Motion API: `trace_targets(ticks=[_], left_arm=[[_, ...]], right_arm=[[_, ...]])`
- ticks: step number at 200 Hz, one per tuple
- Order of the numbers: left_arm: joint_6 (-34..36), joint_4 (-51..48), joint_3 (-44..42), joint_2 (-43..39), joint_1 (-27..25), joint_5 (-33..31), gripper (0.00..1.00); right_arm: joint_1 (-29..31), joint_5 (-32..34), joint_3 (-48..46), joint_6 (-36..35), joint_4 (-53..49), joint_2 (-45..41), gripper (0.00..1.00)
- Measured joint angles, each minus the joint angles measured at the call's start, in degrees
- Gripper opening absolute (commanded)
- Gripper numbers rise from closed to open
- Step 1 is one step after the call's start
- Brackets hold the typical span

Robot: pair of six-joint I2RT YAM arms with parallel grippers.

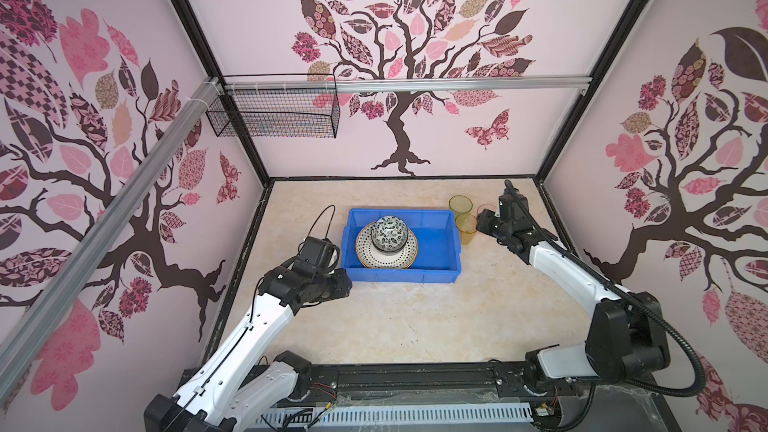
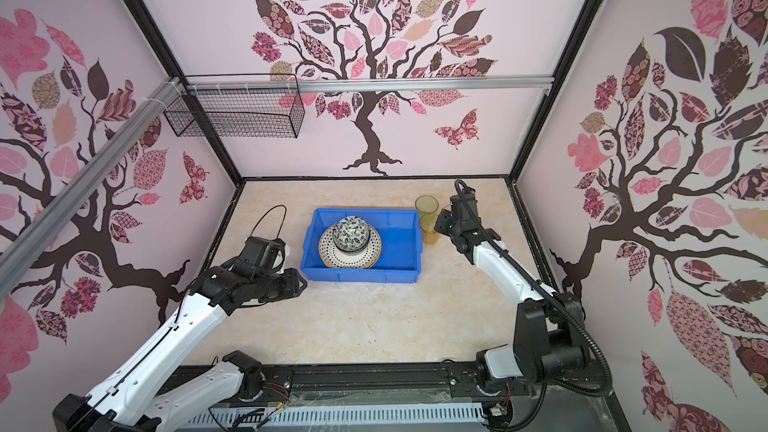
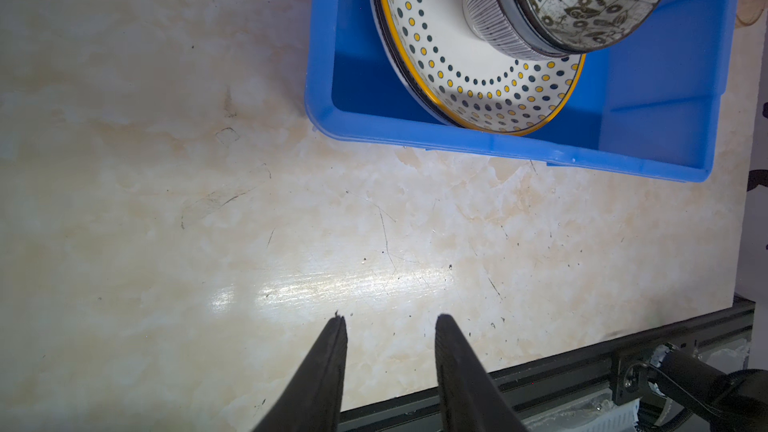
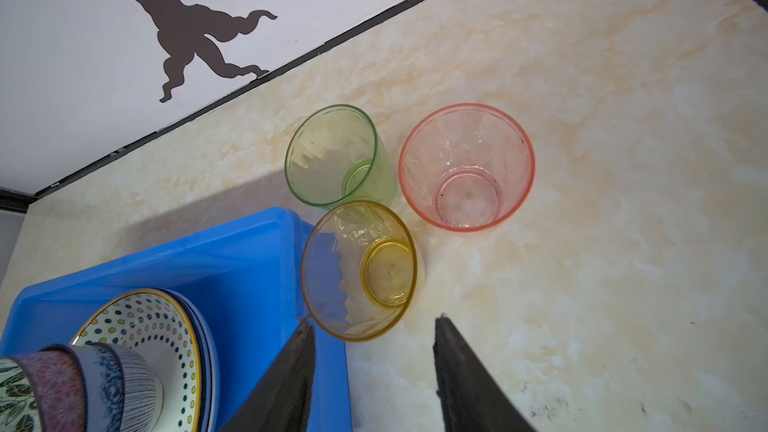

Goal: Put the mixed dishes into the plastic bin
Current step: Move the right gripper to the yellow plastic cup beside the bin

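Arms (image 1: pixel 266 317) beside bin (image 1: pixel 399 276) (jaws apart)

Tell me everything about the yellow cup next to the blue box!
The yellow cup is see-through and looks like plastic, with a round rim wider than its base and rippled walls. It is empty and stands upright on the marbled table, just outside a corner of the blue bin, close by the green cup and pink cup. Whether it touches them is unclear. The right gripper is open beside it, not holding it.
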Motion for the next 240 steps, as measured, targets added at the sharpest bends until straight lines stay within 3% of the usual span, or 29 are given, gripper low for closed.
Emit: trace_targets(ticks=[240], left_arm=[[-0.3,0.1,1.1,4.9,0.0,0.2,0.41]], right_arm=[[-1.2,-1.7,0.0,0.7,2.2,11.2,0.38]])
